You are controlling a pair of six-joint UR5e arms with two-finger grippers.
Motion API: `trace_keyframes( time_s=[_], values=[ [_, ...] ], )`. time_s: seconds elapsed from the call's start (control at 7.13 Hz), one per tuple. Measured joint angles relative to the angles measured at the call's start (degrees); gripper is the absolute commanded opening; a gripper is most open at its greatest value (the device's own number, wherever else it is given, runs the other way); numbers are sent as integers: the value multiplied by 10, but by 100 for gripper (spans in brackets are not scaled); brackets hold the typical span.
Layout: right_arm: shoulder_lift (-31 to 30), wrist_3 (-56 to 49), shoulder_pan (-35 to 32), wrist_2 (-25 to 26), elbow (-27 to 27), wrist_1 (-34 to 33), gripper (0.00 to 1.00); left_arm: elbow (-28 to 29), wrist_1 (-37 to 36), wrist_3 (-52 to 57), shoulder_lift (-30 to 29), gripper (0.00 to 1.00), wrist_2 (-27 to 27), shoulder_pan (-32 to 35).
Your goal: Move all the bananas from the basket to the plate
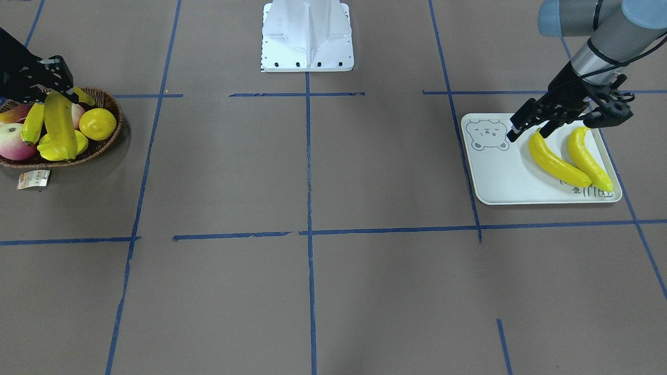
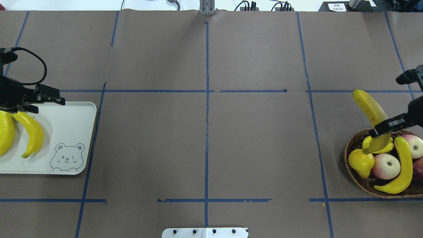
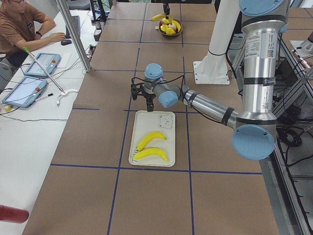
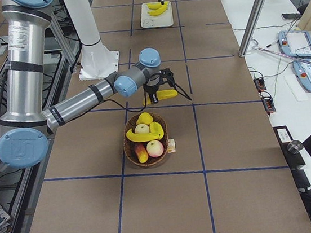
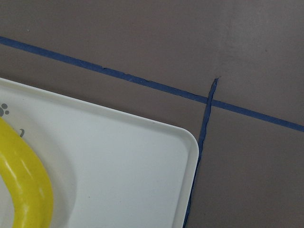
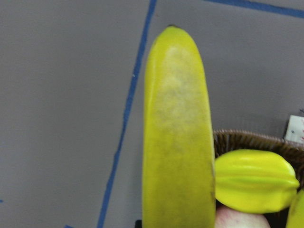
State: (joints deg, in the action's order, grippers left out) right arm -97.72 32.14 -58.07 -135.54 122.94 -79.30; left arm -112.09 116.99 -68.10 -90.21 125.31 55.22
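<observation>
My right gripper (image 2: 380,129) is shut on a long yellow banana (image 2: 370,114), held tilted above the far rim of the dark wicker basket (image 2: 351,172). The middle of the right wrist view is filled by this banana (image 6: 178,142). A second banana (image 2: 401,172) lies in the basket beside apples. Two bananas (image 1: 555,161) (image 1: 589,159) lie side by side on the pale bear-print plate (image 1: 495,177). Over their far ends hangs my left gripper (image 1: 527,134), open and holding nothing. The left wrist view shows a plate corner (image 5: 128,161) and part of one banana (image 5: 23,180).
The basket also holds a starfruit (image 6: 254,180), a lemon (image 2: 361,161) and apples (image 2: 385,165), and its paper tag (image 1: 34,178) lies on the table. The white robot base (image 1: 307,36) stands mid-table. A person (image 3: 24,24) sits at a side desk.
</observation>
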Motion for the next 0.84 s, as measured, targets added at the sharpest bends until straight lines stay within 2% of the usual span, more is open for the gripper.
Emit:
trace_keyframes(
  time_s=[0.28,0.56,0.84],
  values=[
    [119,121,39,-8,-17,-7,0,7,3,-50,-69,99,2,-22],
    [220,248,113,25,-32,-6,1,11,25,-145,-146,99,1,-67],
    [295,338,189,96,-37,-2,1,48,166,-272,-191,99,-4,-103]
  ],
)
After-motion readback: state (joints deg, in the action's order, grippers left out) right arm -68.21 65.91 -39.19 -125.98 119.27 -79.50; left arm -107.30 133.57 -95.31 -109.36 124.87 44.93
